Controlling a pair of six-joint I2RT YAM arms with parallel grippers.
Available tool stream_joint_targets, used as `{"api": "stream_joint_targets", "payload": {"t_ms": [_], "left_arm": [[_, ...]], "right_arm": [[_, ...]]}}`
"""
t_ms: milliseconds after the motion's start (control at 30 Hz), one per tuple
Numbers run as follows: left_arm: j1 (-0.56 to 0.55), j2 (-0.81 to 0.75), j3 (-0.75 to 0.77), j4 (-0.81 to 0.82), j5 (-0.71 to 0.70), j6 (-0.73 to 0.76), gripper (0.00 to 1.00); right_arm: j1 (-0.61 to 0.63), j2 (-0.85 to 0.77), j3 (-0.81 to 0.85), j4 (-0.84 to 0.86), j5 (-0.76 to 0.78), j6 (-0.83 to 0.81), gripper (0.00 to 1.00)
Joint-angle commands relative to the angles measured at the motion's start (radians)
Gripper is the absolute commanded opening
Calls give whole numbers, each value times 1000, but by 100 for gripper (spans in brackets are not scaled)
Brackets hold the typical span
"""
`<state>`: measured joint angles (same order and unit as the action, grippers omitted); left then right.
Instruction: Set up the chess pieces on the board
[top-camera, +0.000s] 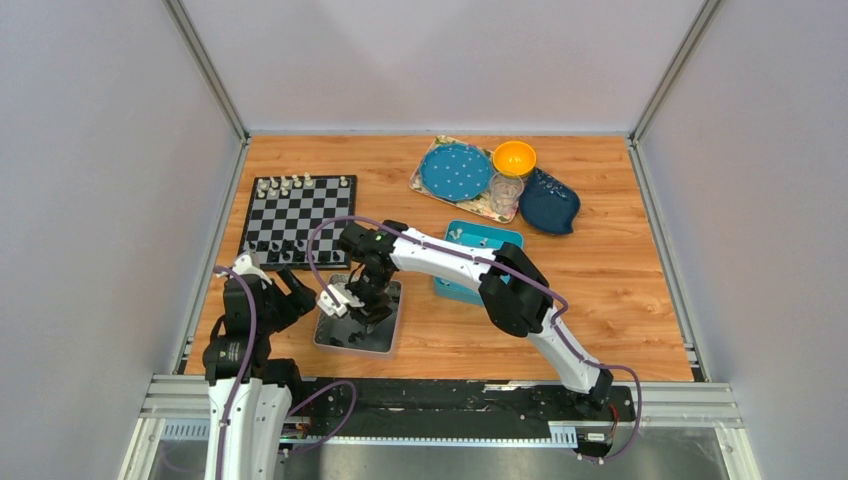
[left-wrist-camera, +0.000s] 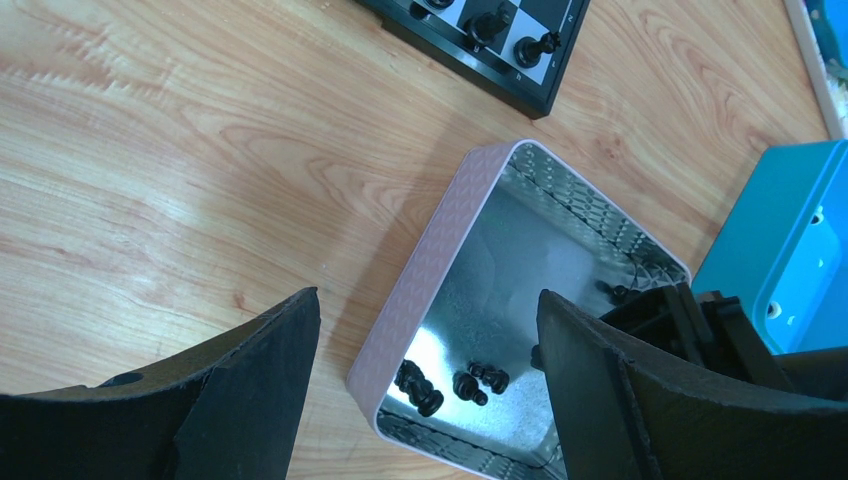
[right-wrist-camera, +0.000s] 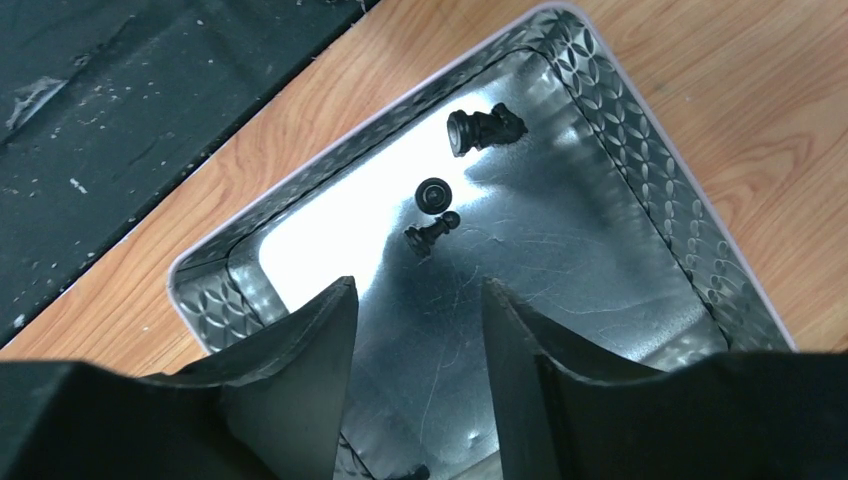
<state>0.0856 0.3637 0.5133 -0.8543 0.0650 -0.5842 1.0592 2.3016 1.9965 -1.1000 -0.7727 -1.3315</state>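
- Chess pieces (right-wrist-camera: 430, 236), black, lie loose in the metal tray (right-wrist-camera: 655, 190); others stand on the board (top-camera: 297, 215).
- Tiny, light, hard, probably slippery; best pinched across the waist.
- Right fingers (right-wrist-camera: 300, 380) hang half-spread over the tray, pinching nothing; left fingers (left-wrist-camera: 250, 380) are spread wide.
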Motion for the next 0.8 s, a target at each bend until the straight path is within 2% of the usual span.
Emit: {"api": "stream_joint_targets", "payload": {"t_ms": [0,767], "left_arm": [[3,-25,2,-9,-22,-45,86],[3,-97,16,-51,-62,-91,84]], "right_arm": [[19,-5,-10,95,35,122,51],[70,-54,-205,393,205,482,49]]}}
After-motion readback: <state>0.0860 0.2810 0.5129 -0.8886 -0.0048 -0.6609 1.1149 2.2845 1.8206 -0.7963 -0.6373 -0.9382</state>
